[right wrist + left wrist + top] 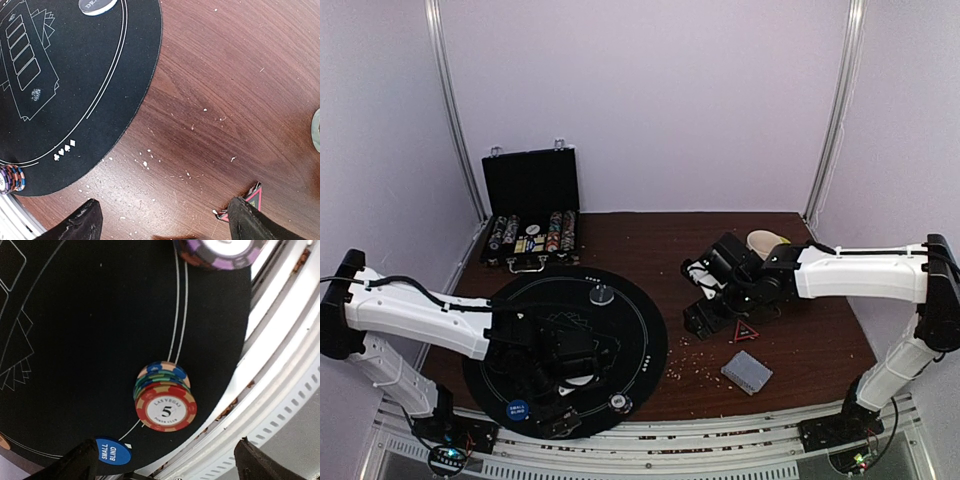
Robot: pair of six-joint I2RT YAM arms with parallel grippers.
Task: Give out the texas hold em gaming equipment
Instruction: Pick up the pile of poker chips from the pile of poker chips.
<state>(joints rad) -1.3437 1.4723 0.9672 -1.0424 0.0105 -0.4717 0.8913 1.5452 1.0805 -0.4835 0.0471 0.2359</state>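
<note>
At the mat's (75, 340) near edge, the chip stack (165, 400) lies centred before the left gripper's (166, 460) spread jaws; the right gripper (165, 220), also spread, is farther.

Pale lilac walls (670, 90), 2 metal corner poles (455, 110), dark brown wooden tabletop (810, 345), even light

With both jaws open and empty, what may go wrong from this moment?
1. The chip stack ahead of the left jaws looks staggered and stands near the black mat's edge; a clumsy closing may topple it toward the rail.
2. The small blind disc lies beside one left finger and may be caught too.
3. The mug stands close to the right arm; a swing may knock it.
</note>
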